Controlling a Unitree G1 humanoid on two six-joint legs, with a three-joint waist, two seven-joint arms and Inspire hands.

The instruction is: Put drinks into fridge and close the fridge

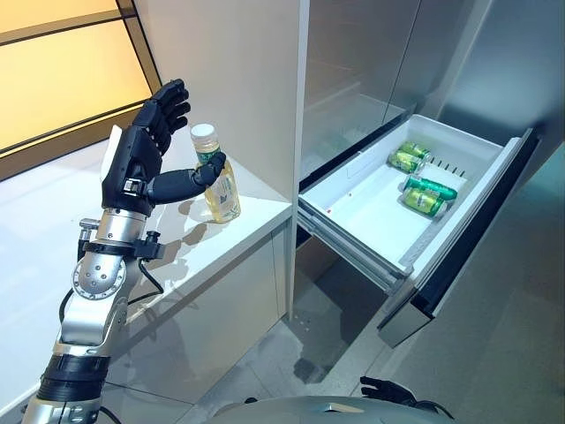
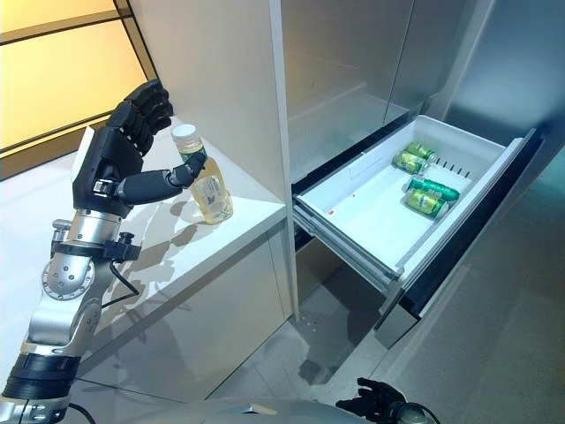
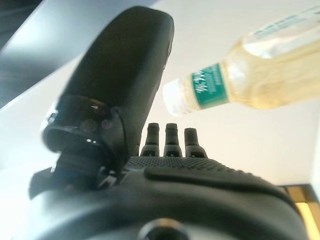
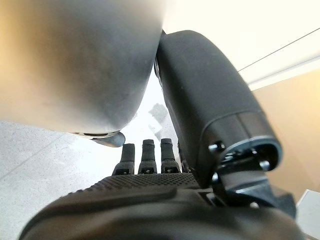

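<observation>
A clear bottle (image 1: 221, 182) of pale yellow drink, with a white cap and a green neck label, stands upright on the white counter (image 1: 53, 221) near its corner. My left hand (image 1: 141, 159) is raised just left of it, open with fingers spread upward; the thumb reaches to the bottle's neck. In the left wrist view the bottle (image 3: 260, 75) shows past the thumb, not enclosed. The fridge drawer (image 1: 353, 216) is pulled out to the right, with several green drinks (image 1: 425, 196) lying at its far end. My right hand (image 1: 388, 389) hangs low, open.
The fridge's steel upper doors (image 1: 371, 62) are closed above the drawer. The drawer's dark front panel (image 1: 468, 256) juts over the grey tiled floor (image 1: 521, 344). A white cabinet side (image 1: 238, 79) rises behind the bottle.
</observation>
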